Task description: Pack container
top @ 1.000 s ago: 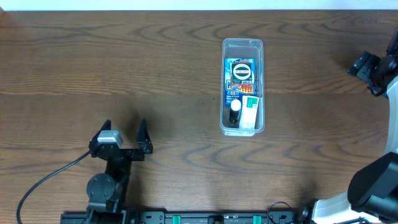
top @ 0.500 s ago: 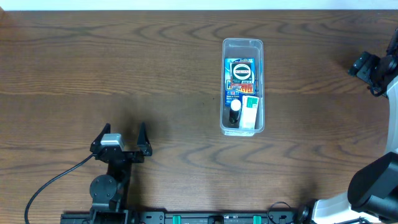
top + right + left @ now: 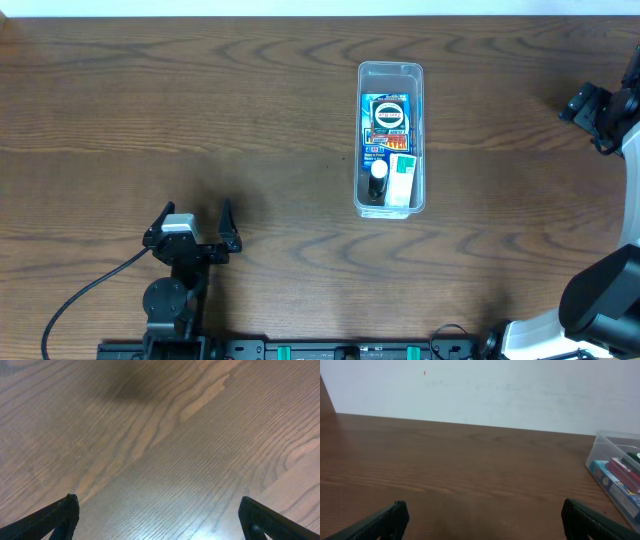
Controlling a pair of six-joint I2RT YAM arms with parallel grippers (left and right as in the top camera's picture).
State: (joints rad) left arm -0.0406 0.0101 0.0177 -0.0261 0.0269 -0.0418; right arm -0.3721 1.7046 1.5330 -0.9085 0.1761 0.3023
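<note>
The clear plastic container [image 3: 391,75] stands right of the table's middle, long side running front to back. Inside lie a blue printed packet [image 3: 388,126], a small black and white item [image 3: 378,180] and a green and white box [image 3: 400,178]. It also shows at the right edge of the left wrist view [image 3: 605,442]. My left gripper [image 3: 194,217] is open and empty near the front left of the table, far from the container. My right gripper [image 3: 592,108] is at the far right edge; its wrist view shows open, empty fingers [image 3: 160,515] over bare wood.
A black cable [image 3: 90,285] runs from the left arm toward the front left. A pale wall [image 3: 480,390] stands behind the table's far edge. The right arm's base [image 3: 590,310] fills the front right corner.
My left gripper has drawn back a little toward the front edge. The container and the right arm have not moved.
</note>
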